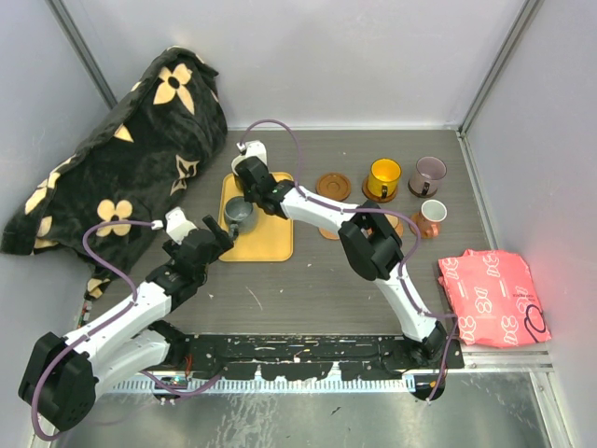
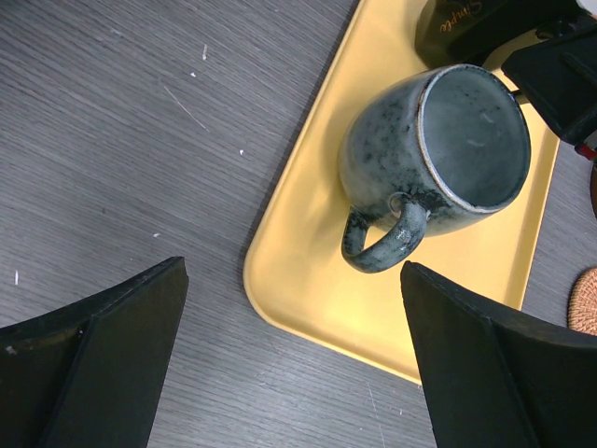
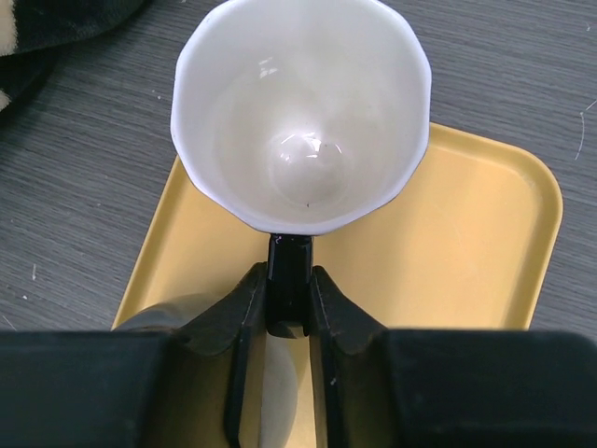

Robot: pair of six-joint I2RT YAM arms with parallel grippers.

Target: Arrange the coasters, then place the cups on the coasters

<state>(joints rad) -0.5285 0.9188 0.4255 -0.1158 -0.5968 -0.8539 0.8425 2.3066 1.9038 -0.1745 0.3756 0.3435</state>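
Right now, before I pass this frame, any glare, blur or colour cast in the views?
Top external: red glow on the pink packet. Left wrist: grey mug sharp, evenly lit. Right wrist: black-handled cup nearly washed out inside, small highlights at its bottom.

- black cup (image 3: 300, 112): R wrist view shows only cream inside + handle; outer wall hidden, far rim clipped by top edge. In top view it's lost under right arm (image 1: 280, 196) at far end of tray (image 1: 266, 247).
- grey cup (image 3: 166, 313): in R wrist view a blurred sliver by tray's left edge, rest behind right gripper (image 3: 289, 294).
- L wrist view cuts off tray's far end + right side.
- coaster (image 2: 585, 301): only a sliver at L wrist view's right edge.
- another coaster (image 1: 327, 231), mid-table: partly under right arm.
- small cup (image 1: 430, 217) nr table's right edge: too small to tell colour.
- lettering on black cup, L wrist view: cut by top edge, can't read.
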